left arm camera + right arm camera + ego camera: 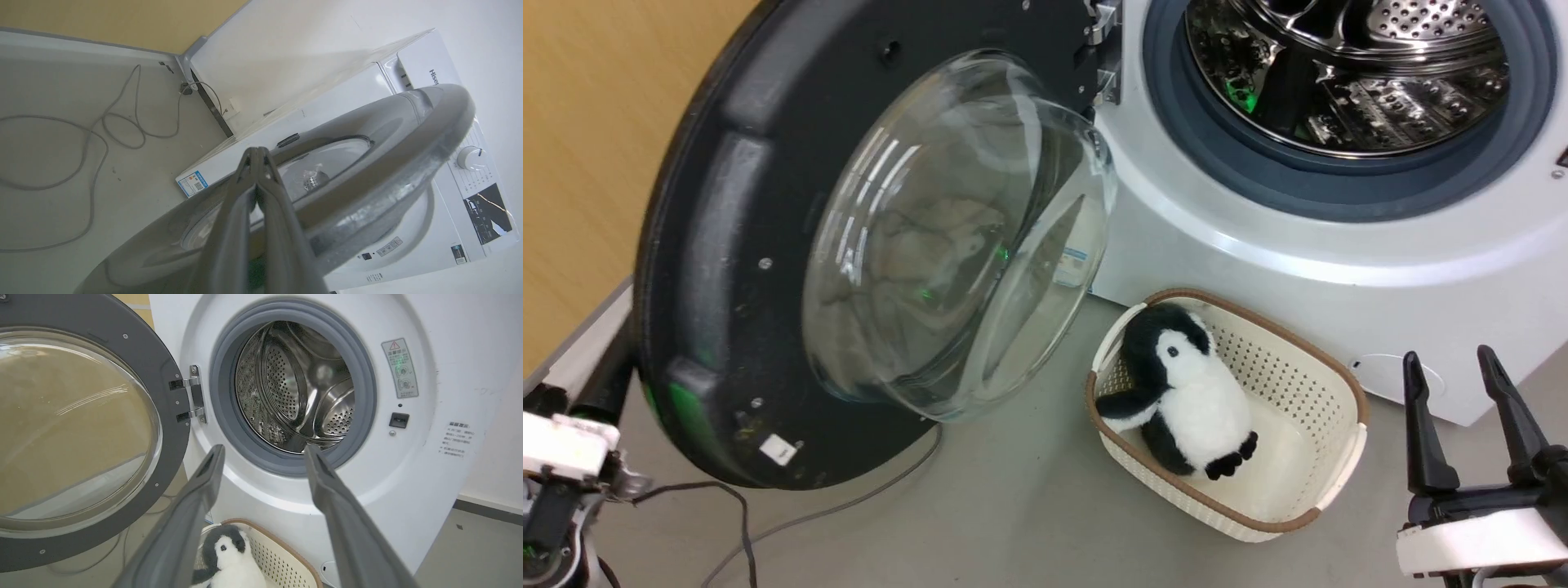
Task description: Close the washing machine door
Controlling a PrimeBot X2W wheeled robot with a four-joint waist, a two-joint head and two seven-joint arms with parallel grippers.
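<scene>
— Where does the washing machine door (874, 245) stand?

— Swung wide open. In the head view it takes up the left half of the frame, with its black inner side and bulging glass bowl towards the camera. It hangs on a hinge (1098, 49) at top centre. The washing machine (1258, 245) is at the upper right, its steel drum (1347, 73) bare inside the grey gasket (1176, 122).

— And the grippers?

— The right gripper (1447, 353) is at the lower right, its two fingers spread wide with nothing between them, well apart from the door. In its wrist view the fingers frame the drum opening. The left gripper (256, 153) rises from the bottom centre of its wrist view, fingers pressed together and gripping nothing. Their tips lie over the door's grey outer face; I cannot tell whether they touch it.

— Anything on the floor?

— A cream basket (1290, 367) at lower centre, just in front of the machine, with a plush penguin (1192, 400) lying in it. A grey cable (833, 508) runs out from under the door towards the bottom left.
</scene>
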